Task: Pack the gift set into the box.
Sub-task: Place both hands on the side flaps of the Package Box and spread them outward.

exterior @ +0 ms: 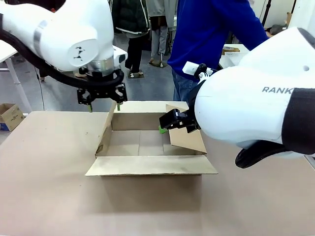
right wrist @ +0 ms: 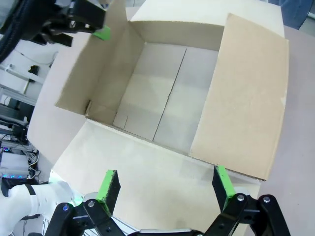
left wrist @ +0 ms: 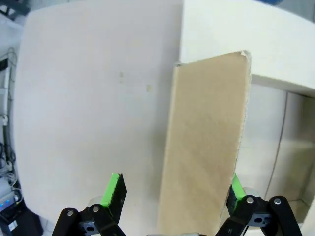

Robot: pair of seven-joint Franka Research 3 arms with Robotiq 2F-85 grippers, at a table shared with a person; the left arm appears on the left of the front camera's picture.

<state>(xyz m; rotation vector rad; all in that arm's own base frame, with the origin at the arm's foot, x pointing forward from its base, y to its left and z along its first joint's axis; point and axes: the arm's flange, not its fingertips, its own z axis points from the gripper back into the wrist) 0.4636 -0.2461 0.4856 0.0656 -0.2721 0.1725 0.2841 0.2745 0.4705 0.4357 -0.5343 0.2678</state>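
1. Now, prepping the box: left jaws apart, straddling its upright left flap.
2. Right jaws apart too, box open beneath them.
3. Next, likely: pinch that flap, fold outward.

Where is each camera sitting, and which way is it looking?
Front view: between the arms, facing across the table to the person; the left arm and right arm show.
Left wrist view: on the left arm, looking down the open left gripper at an upright flap.
Right wrist view: on the right arm, looking past the open right gripper into the box.
Shared: front and right wrist views both show the box's inside and the left gripper.
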